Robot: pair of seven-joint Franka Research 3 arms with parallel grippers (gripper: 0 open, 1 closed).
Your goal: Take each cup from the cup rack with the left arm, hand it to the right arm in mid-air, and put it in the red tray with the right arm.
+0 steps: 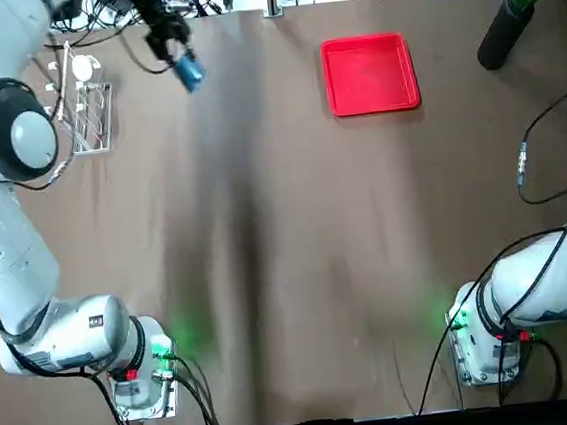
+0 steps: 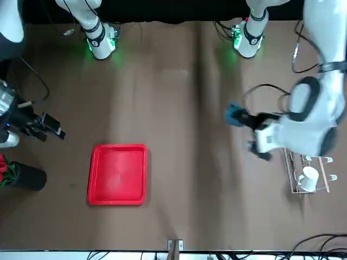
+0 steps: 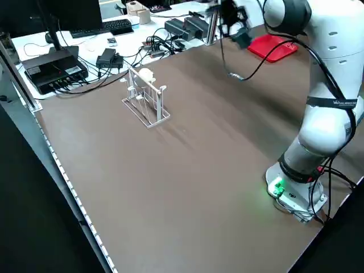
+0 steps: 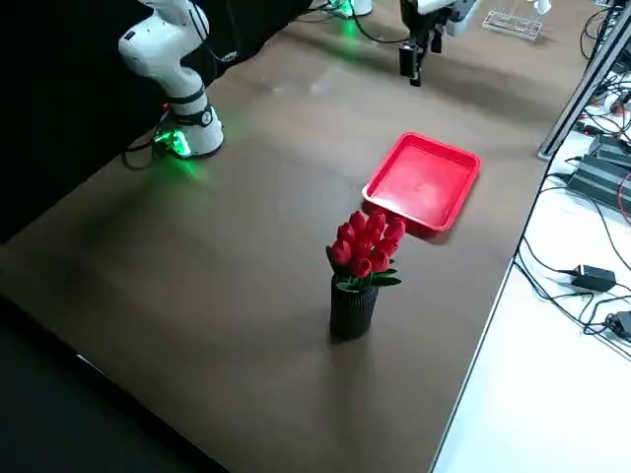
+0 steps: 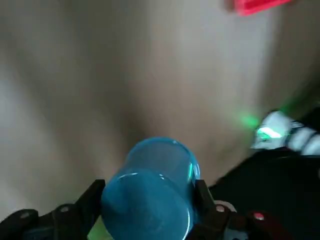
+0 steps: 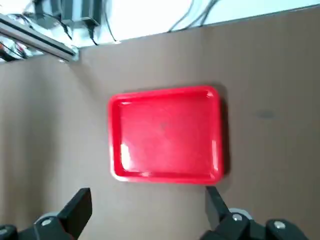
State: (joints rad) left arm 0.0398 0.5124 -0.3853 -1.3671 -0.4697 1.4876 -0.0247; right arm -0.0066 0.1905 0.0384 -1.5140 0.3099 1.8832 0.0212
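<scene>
1. Spreading beneath both arms, the brown table (image 1: 299, 271) carried the tray, the rack and the vase.
2. The left arm (image 1: 9, 229) reached forward from its base, which glowed green, along the table's left side and past the rack.
3. The right arm (image 1: 561, 276) extended on the table's right side, its base also glowing green.
4. The red tray (image 1: 371, 73) lay flat towards the table's far edge, between the rack and the vase, with bare plastic showing inside its rim.
5. The wire rack (image 3: 147, 102) stood near the far left corner and held 1 cup.
6. The black vase (image 4: 352, 311), with red flowers (image 4: 365, 246) in it, stood upright to the right of the tray.
7. The left gripper (image 5: 150, 192) was in mid-air between the rack and the tray, its 2 fingers clamped on the blue cup.
8. The right gripper (image 6: 149, 192) hung above the table on the right side, its 2 fingers wide apart with nothing between them.
9. The blue cup (image 1: 190, 71) was off the table, between the left fingers.
10. The white cup (image 2: 308, 179) sat on the rack.
</scene>
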